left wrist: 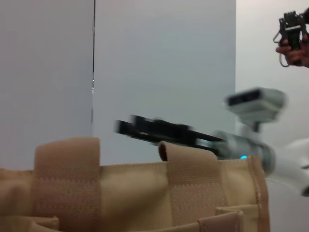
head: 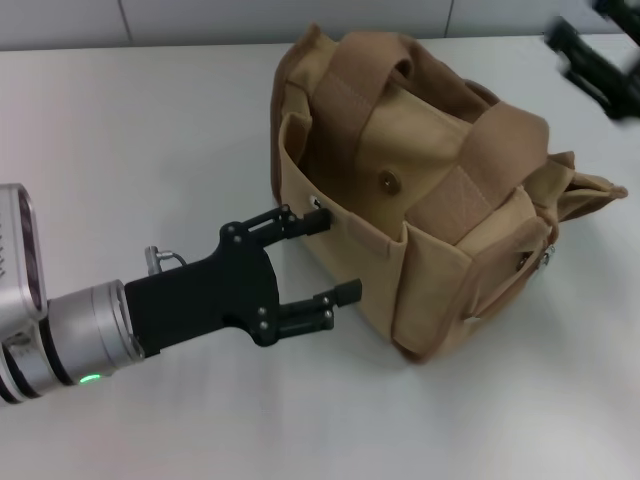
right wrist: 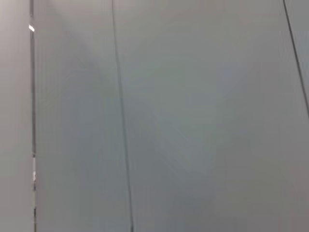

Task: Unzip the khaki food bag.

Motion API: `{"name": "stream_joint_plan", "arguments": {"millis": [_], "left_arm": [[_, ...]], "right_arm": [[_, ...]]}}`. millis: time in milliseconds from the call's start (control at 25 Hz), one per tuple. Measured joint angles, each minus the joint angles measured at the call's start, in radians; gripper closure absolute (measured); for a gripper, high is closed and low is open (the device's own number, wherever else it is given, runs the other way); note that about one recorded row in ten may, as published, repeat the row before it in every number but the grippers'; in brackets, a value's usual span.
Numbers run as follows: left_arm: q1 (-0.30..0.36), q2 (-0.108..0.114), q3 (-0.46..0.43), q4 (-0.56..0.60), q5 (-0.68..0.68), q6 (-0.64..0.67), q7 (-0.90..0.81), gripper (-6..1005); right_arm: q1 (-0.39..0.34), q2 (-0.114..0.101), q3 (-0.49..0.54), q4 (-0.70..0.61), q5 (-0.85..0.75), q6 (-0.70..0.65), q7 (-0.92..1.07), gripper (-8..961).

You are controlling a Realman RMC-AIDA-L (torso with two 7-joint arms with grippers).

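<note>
The khaki food bag (head: 420,210) sits by the left gripper's (head: 325,257) wide-spread, empty fingers (head: 340,293).

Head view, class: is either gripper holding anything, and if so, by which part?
Nothing is held. The left gripper is open beside the khaki food bag, one fingertip by the snap on its side. The right gripper is above the bag's far side.

Showing one khaki food bag (head: 420,230) on one white table (head: 130,150); carrying two wide webbing handles (head: 355,95), one round snap (head: 389,182) on the front pocket and one small metal fitting at the end panel; counting two grippers, one left gripper (head: 325,255) beside the bag with two fingers spread apart, one right gripper (head: 600,60) up at the far corner, blurred; appearing in the left wrist view, one hand (left wrist: 292,53) holding one small black device
</note>
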Motion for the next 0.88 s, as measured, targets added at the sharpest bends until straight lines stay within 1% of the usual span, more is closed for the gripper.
{"name": "stream_joint_plan", "arguments": {"millis": [40,80,200,240,280,320,440,480,600,640,680,720,840,880], "left_arm": [[0.000,0.000,0.000,0.000,0.000,0.000,0.000,215],[0.002,0.001,-0.005,0.008,0.000,-0.002,0.000,215],[0.008,0.002,-0.009,0.019,0.000,-0.003,0.000,215],[0.008,0.002,-0.009,0.019,0.000,-0.003,0.000,215],[0.011,0.003,-0.013,0.021,0.000,-0.003,0.000,215],[0.011,0.003,-0.013,0.021,0.000,-0.003,0.000,215],[0.016,0.005,-0.024,0.025,-0.001,-0.002,0.000,215],[0.020,0.005,-0.028,0.029,-0.001,-0.001,0.000,215],[0.028,0.006,-0.033,0.044,-0.001,0.000,-0.003,215],[0.030,0.006,-0.033,0.050,-0.001,0.000,-0.006,215],[0.035,0.006,-0.034,0.056,-0.001,0.001,-0.008,215],[0.035,0.006,-0.034,0.056,-0.001,0.001,-0.008,215],[0.043,0.005,-0.039,0.060,-0.001,0.004,-0.008,216],[0.046,0.005,-0.041,0.060,-0.001,0.004,-0.009,216]], "right_arm": [[0.000,0.000,0.000,0.000,0.000,0.000,0.000,158],[-0.081,0.000,0.000,0.006,-0.004,-0.055,-0.047,158],[-0.180,0.000,0.010,0.028,-0.002,-0.121,-0.094,158],[-0.180,0.000,0.010,0.028,-0.002,-0.121,-0.094,159],[-0.232,-0.001,0.027,0.037,-0.001,-0.164,-0.102,159],[-0.232,-0.001,0.027,0.037,-0.001,-0.164,-0.102,159],[-0.285,-0.002,0.043,0.044,-0.013,-0.210,-0.102,159],[-0.300,-0.002,0.044,0.051,-0.055,-0.212,-0.098,159],[-0.290,-0.002,0.045,0.062,-0.102,-0.178,-0.098,159],[-0.275,-0.001,0.045,0.069,-0.122,-0.146,-0.101,159],[-0.239,0.002,0.041,0.080,-0.131,-0.084,-0.107,159],[-0.239,0.002,0.041,0.080,-0.131,-0.084,-0.107,159],[-0.156,0.003,0.040,0.106,-0.132,0.005,-0.112,158],[-0.088,0.003,0.043,0.132,-0.132,0.064,-0.116,158]]}}
